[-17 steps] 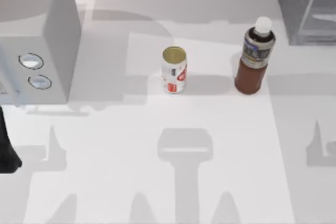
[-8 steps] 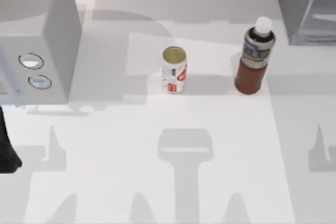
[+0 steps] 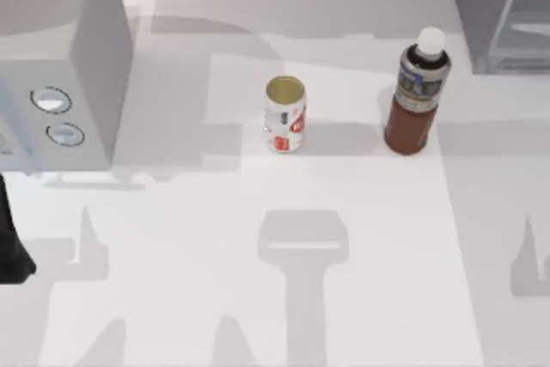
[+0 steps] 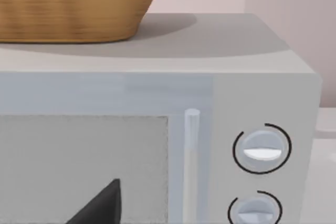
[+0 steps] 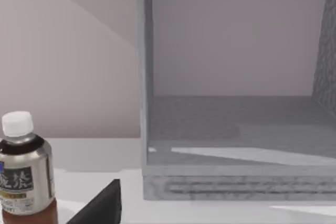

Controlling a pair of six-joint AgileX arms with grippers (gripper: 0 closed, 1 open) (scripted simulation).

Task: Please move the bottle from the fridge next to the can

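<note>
- Near left edge of the worktop [image 3: 258,298]: a dark part of the left arm [image 3: 10,247]; whether its jaws are apart or closed cannot be told.
- Mid-worktop: the can [image 3: 284,115] stands upright.
- To its right, apart from it, the bottle [image 3: 416,92] stands upright, free of any jaws, outside the fridge [image 3: 498,10].
- Far right: the fridge, interior open in the right wrist view; the right jaws' state cannot be told.
- Far left: a light grey box [image 3: 60,58] with two knobs, a basket [image 4: 73,3] on top.

My left arm [image 3: 10,242] sits parked at the table's left edge, near side. A dark fingertip [image 4: 100,205] shows on the left wrist, another [image 5: 102,205] on the right.
</note>
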